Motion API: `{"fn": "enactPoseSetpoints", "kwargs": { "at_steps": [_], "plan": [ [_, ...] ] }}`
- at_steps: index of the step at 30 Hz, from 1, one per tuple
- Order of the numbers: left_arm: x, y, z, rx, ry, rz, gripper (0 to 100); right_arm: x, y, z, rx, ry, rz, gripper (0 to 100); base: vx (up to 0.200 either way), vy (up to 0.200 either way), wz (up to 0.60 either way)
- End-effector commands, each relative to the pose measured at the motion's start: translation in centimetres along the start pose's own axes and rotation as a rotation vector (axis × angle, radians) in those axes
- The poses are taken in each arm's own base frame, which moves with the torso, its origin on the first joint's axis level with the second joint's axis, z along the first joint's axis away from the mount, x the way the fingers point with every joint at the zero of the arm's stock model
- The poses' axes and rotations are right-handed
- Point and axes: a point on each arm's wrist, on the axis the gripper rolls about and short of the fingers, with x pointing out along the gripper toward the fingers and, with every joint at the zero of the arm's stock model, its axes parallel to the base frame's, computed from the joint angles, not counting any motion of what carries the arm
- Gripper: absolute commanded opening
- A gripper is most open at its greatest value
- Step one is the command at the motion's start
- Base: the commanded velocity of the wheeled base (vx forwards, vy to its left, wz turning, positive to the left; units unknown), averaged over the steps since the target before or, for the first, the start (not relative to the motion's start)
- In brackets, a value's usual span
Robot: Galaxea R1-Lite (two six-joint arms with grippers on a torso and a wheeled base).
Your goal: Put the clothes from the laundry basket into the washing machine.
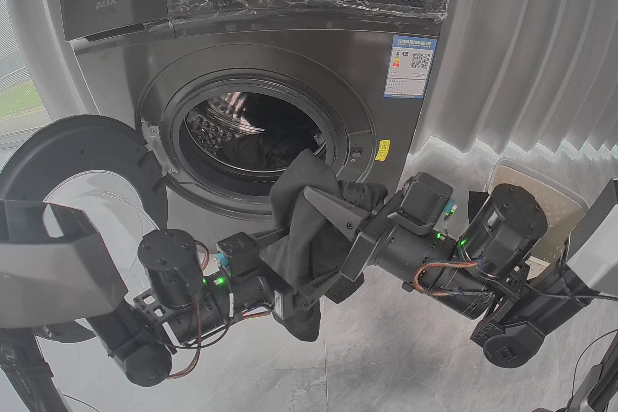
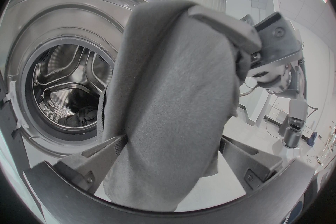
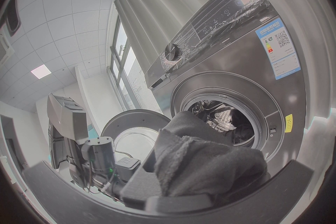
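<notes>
The dark grey garment (image 1: 299, 220) hangs at the centre of the head view, just below the open mouth of the washing machine (image 1: 257, 33), draped across both grippers. The left gripper (image 1: 293, 268), at lower centre, has its jaws wide apart with cloth filling the gap. The right gripper's jaws are closed on the cloth. More dark clothes (image 1: 257, 149) lie in the drum. The door (image 1: 71, 156) stands open at left.
</notes>
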Motion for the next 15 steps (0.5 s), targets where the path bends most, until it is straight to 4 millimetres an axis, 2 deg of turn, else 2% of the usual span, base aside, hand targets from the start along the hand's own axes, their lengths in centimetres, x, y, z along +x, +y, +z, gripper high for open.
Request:
{"fn": "enactPoseSetpoints", "kwargs": {
  "at_steps": [1,5,14,15],
  "plan": [
    [2.9,0.9,-1.8,-0.007,0.006,0.017,100,0.1,0.1,0.1,0.005,-0.008,-0.003,0,0.0,0.0,0.0],
    [4.1,2.4,-2.0,-0.001,-0.023,0.056,100,0.0,0.0,0.3,0.006,-0.014,-0.016,0,0.0,0.0,0.0],
    [5.4,3.0,-0.4,-0.001,-0.105,0.092,100,0.0,-0.3,0.3,0.015,-0.022,-0.047,0,0.0,0.0,0.0],
    [5.3,3.0,-0.4,-0.001,-0.104,0.092,0,0.0,-0.3,0.3,0.017,-0.023,-0.052,0,0.0,0.0,0.0]
  ]
}}
